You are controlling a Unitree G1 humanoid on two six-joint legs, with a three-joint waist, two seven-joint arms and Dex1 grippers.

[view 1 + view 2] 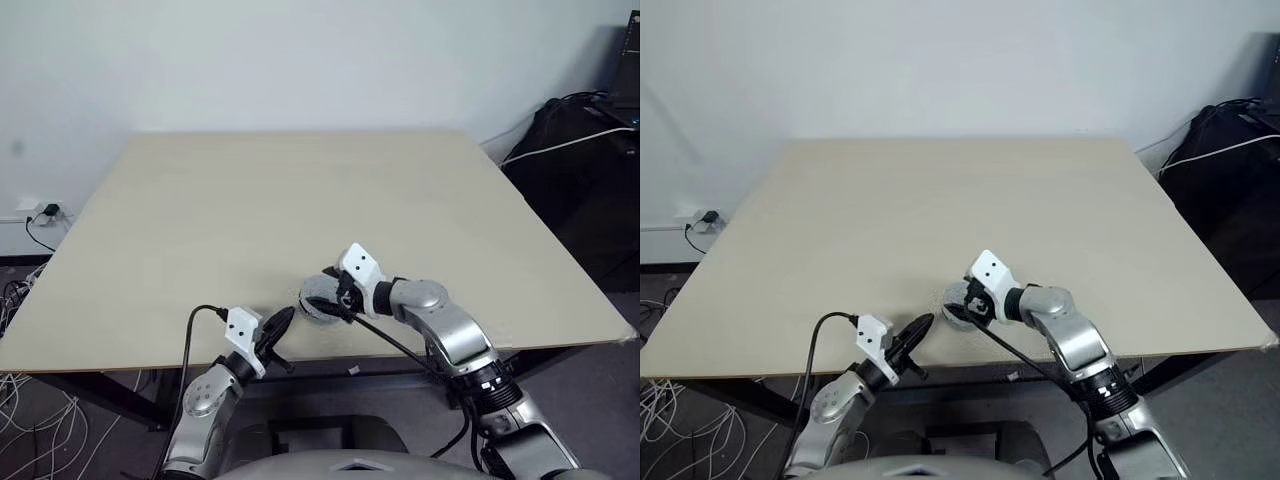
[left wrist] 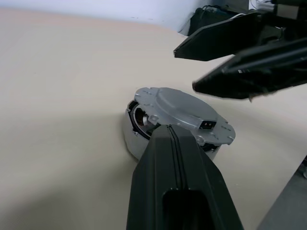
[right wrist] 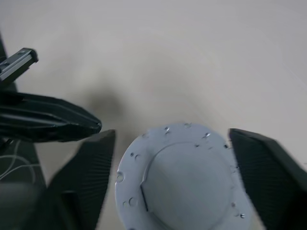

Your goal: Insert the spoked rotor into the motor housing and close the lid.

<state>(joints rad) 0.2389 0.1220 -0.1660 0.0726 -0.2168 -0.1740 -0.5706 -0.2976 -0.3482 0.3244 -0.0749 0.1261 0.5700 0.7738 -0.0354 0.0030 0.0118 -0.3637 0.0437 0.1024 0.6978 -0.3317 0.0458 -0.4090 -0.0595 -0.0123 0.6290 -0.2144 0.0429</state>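
Note:
The lid [image 2: 182, 108], a grey-silver disc, lies on top of the motor housing [image 2: 136, 127] near the front edge of the table [image 1: 300, 190]. One side of the lid looks slightly raised, leaving a gap. The spoked rotor is hidden. My right gripper [image 3: 172, 132] is open, one finger on each side of the lid [image 3: 184, 182] and just above it, not touching. My left gripper [image 2: 169, 128] is shut with nothing in it. It points level at the housing from the left, its tip [image 1: 283, 318] a short way off.
The motor [image 1: 318, 295] sits close to the table's front edge. A dark bag with cables [image 1: 580, 150] stands to the right of the table, and a wall socket with loose cables [image 1: 40, 215] to the left.

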